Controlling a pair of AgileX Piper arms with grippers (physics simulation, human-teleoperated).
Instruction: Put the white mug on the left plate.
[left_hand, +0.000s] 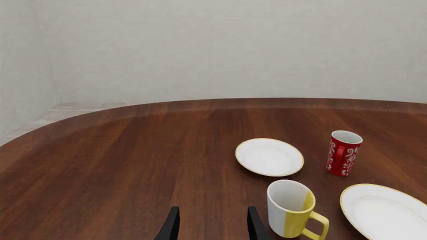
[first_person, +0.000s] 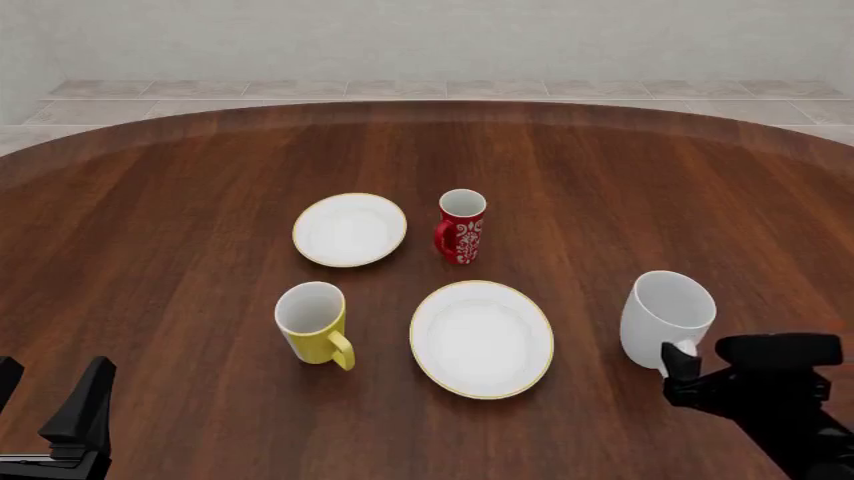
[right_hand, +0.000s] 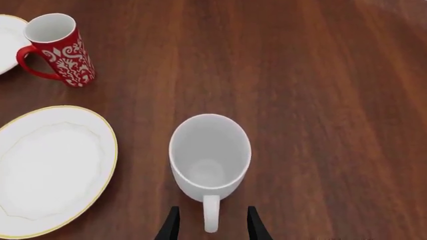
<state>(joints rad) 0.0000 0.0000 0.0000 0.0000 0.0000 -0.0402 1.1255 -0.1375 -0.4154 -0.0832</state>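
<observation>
Two mugs (red mug (first_person: 462, 226), yellow mug (first_person: 312, 322)) flanking left plate (first_person: 348, 229)

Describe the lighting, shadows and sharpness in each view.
Front view: soft, even light, only faint shadows under the tall red patterned mug. Left wrist view: sharp throughout, pale sheen along the dark wooden table. Right wrist view: large plain white ceramic mug crisp, no glare.

The white mug (first_person: 665, 315) stands right of the larger plate (first_person: 482, 338) — the right gripper (first_person: 683, 362) at its handle.

light: even, soft | shadows: faint (under mugs) | glare: mild tabletop (first_person: 200, 200) sheen | focus: sharp
</observation>
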